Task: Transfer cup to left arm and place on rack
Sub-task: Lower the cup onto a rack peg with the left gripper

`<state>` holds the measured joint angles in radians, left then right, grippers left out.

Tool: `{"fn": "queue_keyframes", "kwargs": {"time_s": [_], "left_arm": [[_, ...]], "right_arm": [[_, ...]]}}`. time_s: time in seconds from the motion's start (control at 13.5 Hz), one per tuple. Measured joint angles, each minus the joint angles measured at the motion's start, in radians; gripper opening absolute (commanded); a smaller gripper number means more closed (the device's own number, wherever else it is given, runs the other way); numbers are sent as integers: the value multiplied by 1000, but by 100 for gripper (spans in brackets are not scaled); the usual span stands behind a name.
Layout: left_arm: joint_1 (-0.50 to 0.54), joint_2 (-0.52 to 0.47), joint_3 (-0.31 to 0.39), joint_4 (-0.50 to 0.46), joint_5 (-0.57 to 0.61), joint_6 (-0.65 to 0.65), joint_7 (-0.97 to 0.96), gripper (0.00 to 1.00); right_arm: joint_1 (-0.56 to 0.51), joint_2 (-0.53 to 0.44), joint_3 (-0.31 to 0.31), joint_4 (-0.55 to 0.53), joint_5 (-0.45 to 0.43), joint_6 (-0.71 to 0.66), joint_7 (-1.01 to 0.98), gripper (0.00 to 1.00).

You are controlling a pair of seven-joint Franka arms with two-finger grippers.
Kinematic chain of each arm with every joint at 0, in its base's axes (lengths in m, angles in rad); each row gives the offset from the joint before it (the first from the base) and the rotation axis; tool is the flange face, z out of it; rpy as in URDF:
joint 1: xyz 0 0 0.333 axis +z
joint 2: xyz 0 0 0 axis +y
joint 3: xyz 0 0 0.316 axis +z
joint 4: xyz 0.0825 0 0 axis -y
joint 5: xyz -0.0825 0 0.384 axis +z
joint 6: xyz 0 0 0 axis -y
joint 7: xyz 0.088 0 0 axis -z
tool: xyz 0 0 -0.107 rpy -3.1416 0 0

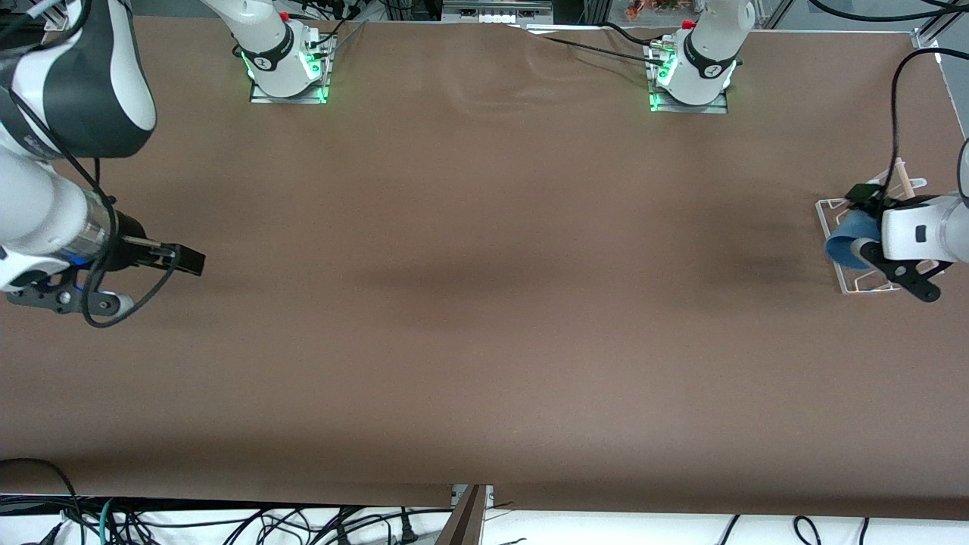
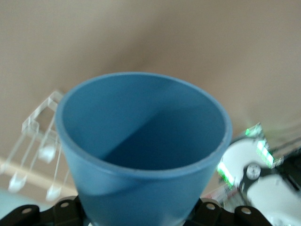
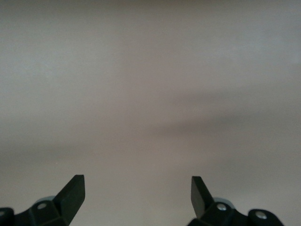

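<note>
The light-blue cup (image 1: 845, 242) is held in my left gripper (image 1: 867, 227), which is shut on its lower body. The cup lies tilted, its mouth toward the right arm's end of the table, just over the white wire rack (image 1: 831, 207) at the left arm's end. The rack's wooden rod (image 1: 903, 179) shows beside the gripper. In the left wrist view the cup (image 2: 141, 155) fills the middle, its base between the jaws of my left gripper (image 2: 141, 217), with the rack's prongs (image 2: 37, 141) beside it. My right gripper (image 1: 189, 261) is open and empty over the bare table at the right arm's end (image 3: 136, 188).
The brown table cover (image 1: 484, 303) stretches between the two arms. The arm bases (image 1: 288, 68) (image 1: 693, 76) stand at the table's edge farthest from the front camera. Cables hang at the near edge (image 1: 227, 522).
</note>
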<state>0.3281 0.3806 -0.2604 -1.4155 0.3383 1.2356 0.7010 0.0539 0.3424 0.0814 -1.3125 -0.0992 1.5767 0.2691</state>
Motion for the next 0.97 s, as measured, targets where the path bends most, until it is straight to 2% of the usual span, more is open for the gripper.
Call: {"fn": "queue_keyframes", "kwargs": {"time_s": [0.3, 0.45, 0.67, 0.97], "left_arm": [[15, 26, 0, -21, 216, -107, 6, 0], [15, 46, -1, -83, 327, -140, 10, 0], [15, 96, 1, -182, 460, -200, 10, 0], [25, 207, 12, -211, 570, -281, 7, 0]], "right_arm": [[-35, -134, -2, -69, -2, -1, 0, 100], [-41, -179, -2, -105, -2, 0, -24, 100], [-44, -188, -2, -132, 1, -3, -112, 100], [-44, -182, 3, -133, 3, -3, -129, 100]]}}
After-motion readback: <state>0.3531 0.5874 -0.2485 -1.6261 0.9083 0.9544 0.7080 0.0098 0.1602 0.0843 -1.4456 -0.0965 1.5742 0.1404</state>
